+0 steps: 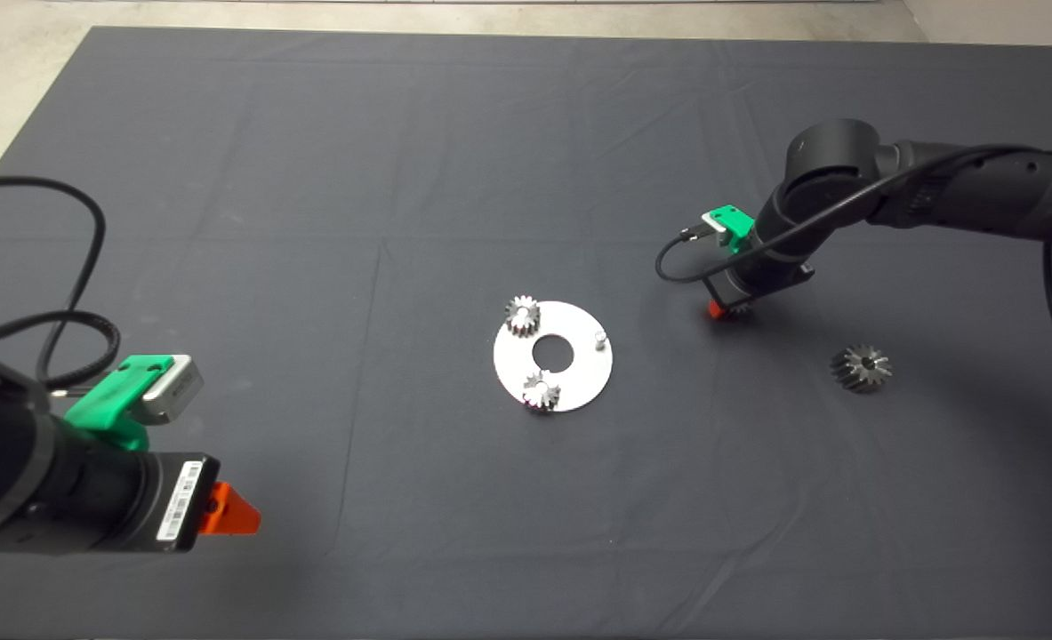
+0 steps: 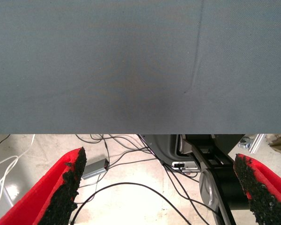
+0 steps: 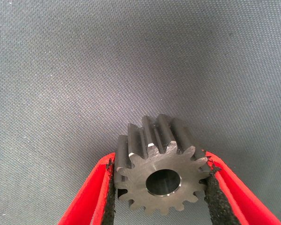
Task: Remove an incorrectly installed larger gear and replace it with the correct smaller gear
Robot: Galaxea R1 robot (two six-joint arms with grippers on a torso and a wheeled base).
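The smaller gear (image 3: 160, 176), grey steel with a central hole, sits between the black pads of my right gripper (image 3: 161, 192), which is shut on it. From above, that right gripper (image 1: 728, 308) is low over the mat, right of the round silver plate (image 1: 579, 378). Two matching small gears (image 1: 522, 315) (image 1: 542, 391) sit on the plate, and one bare peg (image 1: 600, 339) stands at its right side. The larger gear (image 1: 861, 367), dark and wider, lies on the mat further right. My left gripper (image 1: 228, 514) is parked at the lower left, open (image 2: 160, 190) and holding nothing.
The dark mat (image 1: 312, 222) covers the table, with pale floor beyond its far edge. The left wrist view shows the mat's edge, with cables (image 2: 131, 187) and a small grey box (image 2: 94, 168) on the floor. A black cable (image 1: 90, 267) loops over the left arm.
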